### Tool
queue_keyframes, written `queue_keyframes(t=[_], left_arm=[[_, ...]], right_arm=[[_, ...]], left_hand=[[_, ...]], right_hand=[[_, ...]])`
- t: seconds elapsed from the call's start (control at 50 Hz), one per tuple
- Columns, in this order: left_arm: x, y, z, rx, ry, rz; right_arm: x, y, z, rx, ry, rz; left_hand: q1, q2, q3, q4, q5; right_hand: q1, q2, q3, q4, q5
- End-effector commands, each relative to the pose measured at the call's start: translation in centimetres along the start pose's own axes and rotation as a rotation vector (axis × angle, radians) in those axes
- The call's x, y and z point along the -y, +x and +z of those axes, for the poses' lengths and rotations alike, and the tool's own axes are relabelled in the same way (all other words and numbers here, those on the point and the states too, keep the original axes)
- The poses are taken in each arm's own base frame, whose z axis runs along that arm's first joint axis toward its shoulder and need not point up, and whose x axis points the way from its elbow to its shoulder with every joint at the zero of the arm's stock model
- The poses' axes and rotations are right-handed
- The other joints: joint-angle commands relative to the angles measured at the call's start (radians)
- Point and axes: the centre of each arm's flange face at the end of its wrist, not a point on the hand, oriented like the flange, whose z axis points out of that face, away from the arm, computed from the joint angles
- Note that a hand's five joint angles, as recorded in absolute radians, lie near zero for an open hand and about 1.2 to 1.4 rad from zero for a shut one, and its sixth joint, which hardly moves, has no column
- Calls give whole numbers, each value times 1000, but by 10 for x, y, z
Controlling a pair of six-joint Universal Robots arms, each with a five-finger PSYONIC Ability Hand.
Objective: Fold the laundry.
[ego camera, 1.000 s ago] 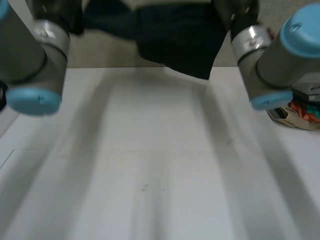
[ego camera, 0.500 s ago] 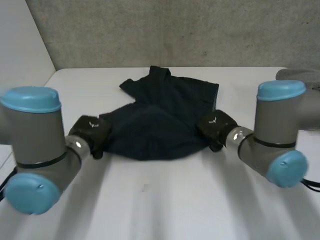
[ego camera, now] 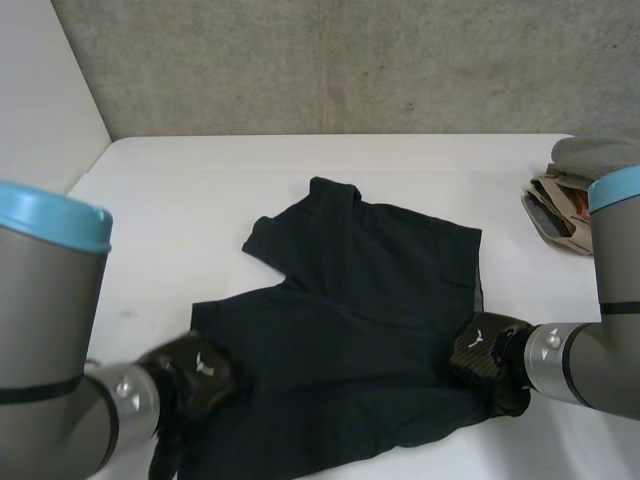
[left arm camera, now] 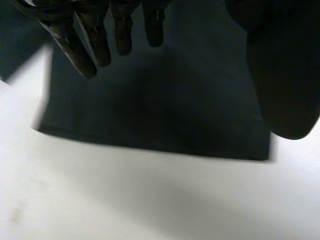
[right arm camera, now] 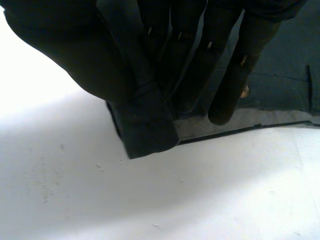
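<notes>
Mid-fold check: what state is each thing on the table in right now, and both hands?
Dark navy shorts: spread out on the white table, unfolded, slightly rumpled.
Left hand: at the shorts' near left corner, fingers straight, open over the cloth.
Right hand: at the near right corner, pinching the hem between thumb and fingers.
Grey and tan pile of cloth: at the table's right edge, apart from the shorts.

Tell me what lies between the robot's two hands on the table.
The dark shorts: in the head view their near part covers the whole stretch from the left hand to the right hand.
</notes>
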Motion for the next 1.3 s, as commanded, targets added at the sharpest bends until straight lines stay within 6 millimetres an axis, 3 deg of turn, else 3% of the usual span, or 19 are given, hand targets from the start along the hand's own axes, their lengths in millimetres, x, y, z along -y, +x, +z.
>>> queue_keyframes(t=[0.02, 0.1, 0.22, 0.38, 0.52, 0.6, 0.8, 0.82, 0.88, 0.92, 1.14, 1.3], left_arm=[[48, -57, 11, 229, 243, -49], [66, -97, 44, 308, 360, -131], [82, -140, 107, 249, 540, -199], [78, -159, 179, 227, 570, -116], [70, -151, 213, 223, 525, -35], [67, -144, 224, 226, 503, -1], [68, -138, 230, 279, 462, 54], [69, -136, 231, 280, 462, 60], [67, -135, 235, 296, 437, 91], [65, -137, 236, 327, 406, 104], [53, -158, 212, 575, 168, -22], [38, -138, 207, 539, 18, -36]], right_arm=[[-3, -2, 10, -44, 32, 40], [-3, -7, 13, -67, 53, 48], [-7, -12, 18, -99, 71, 46], [-11, -12, 22, -119, 70, 63], [-11, -9, 24, -138, 79, 81], [-12, -9, 25, -146, 72, 84], [-12, -7, 26, -162, 75, 78], [-12, -7, 26, -164, 76, 78], [-12, -7, 25, -166, 76, 81], [-13, -8, 25, -163, 75, 79], [-13, -8, 24, -169, 77, 78], [-10, -13, 23, -155, 81, 70]], left_hand=[[-15, -56, -58, -49, -66], [26, -15, -17, -8, -24], [455, 413, 411, 421, 404], [503, 461, 459, 469, 452], [500, 458, 456, 466, 449], [471, 429, 427, 437, 420], [406, 364, 362, 372, 355], [432, 390, 388, 398, 381], [792, 751, 749, 758, 742], [1200, 1158, 1156, 1166, 1149], [1207, 1165, 1163, 1173, 1156], [1207, 1165, 1163, 1173, 1156]], right_hand=[[297, 217, 207, 198, 190], [297, 217, 207, 198, 190], [297, 217, 207, 198, 190], [297, 217, 207, 198, 190], [297, 217, 207, 198, 190], [297, 217, 207, 198, 190], [297, 217, 207, 198, 190], [297, 217, 207, 198, 190], [297, 217, 207, 198, 190], [297, 217, 207, 198, 190], [297, 217, 207, 198, 190], [297, 217, 207, 198, 190]])
